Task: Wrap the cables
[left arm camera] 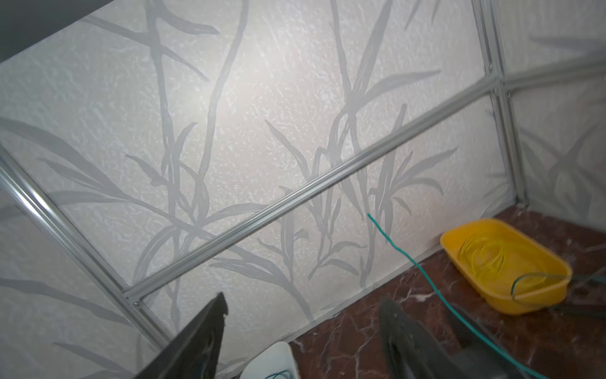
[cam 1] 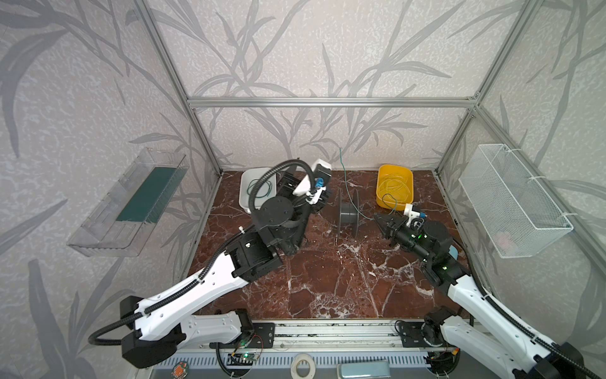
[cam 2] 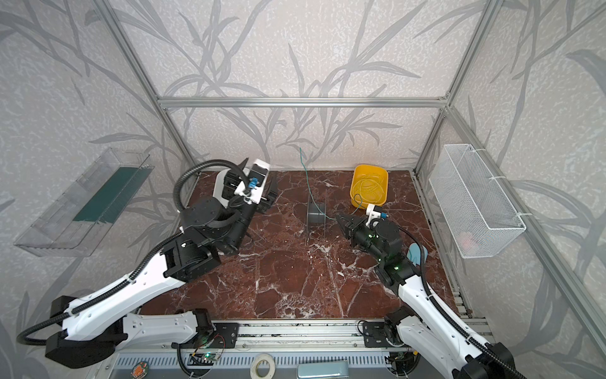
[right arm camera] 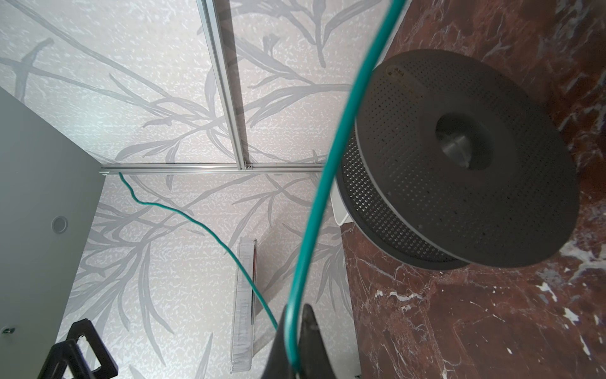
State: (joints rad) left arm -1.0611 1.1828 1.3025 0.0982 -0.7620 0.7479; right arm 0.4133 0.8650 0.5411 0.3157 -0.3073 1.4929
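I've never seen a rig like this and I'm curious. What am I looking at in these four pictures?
Two robot arms, the left arm and the right arm, work over a marble-patterned table; each ends in a gripper. Two pictures look down on the whole scene; the other two come from cameras on the wrists. On the table stand a grey spool, a yellow tub holding yellow wire loops, and a white tub holding a green loop. The right gripper is shut on a green cable that runs past the spool and rises into the air. The left gripper is open and holds nothing.
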